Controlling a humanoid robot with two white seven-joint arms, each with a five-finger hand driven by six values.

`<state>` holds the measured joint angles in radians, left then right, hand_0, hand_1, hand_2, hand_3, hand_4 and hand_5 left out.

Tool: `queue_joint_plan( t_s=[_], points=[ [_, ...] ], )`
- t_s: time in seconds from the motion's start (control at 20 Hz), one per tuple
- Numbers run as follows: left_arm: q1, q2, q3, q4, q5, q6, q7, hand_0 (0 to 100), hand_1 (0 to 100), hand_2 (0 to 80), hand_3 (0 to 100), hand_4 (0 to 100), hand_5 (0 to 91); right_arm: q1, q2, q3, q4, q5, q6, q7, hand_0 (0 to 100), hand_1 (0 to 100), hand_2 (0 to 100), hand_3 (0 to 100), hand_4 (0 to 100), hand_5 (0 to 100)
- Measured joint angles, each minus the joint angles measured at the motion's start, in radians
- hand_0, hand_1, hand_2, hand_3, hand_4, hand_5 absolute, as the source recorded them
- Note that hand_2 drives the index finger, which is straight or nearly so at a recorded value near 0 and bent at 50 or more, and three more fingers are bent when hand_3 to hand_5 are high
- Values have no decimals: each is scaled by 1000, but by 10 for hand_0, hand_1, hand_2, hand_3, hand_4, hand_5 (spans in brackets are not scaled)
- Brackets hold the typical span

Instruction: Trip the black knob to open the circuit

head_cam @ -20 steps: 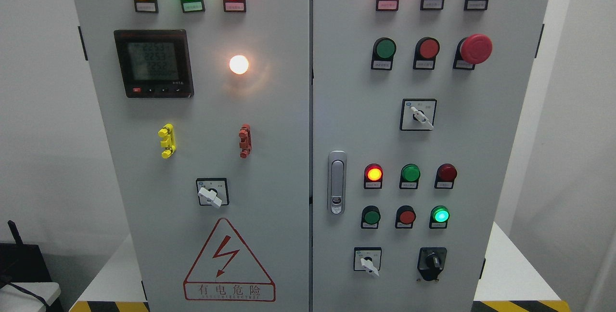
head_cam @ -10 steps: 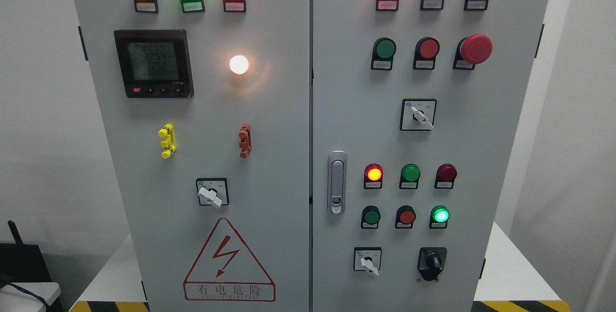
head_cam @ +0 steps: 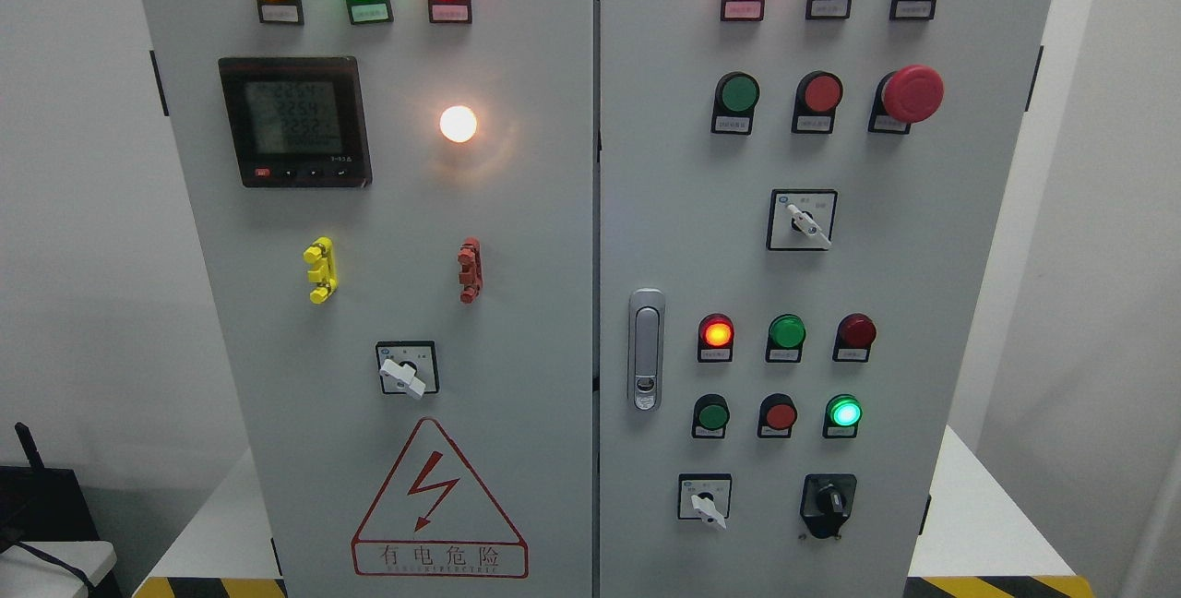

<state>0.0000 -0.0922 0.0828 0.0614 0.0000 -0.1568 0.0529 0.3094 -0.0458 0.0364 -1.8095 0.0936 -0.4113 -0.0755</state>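
Low on the right door sits the black rotary knob on its black plate, grip bar standing roughly upright; neither robot hand is in view, so their state cannot be told.

Just left of it is a white-handled selector switch; above, a lit green lamp and red lamp glow, presumably grouped near the knob to signal circuit state, though open or closed is unclear.

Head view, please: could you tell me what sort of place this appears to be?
Probably an electrical or industrial control room: a grey control cabinet with indicator lamps, a digital meter, an electric-shock warning sign and the black knob.
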Motion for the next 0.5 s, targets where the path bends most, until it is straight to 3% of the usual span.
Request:
queue_joint_plan(
  t_s=[0.5],
  points=[
    [0,0,0,0,0,0,0,120,389,0,0,0,0,6,1,-8,0,0,-1,0,0,147,0,188,205,209]
  ],
)
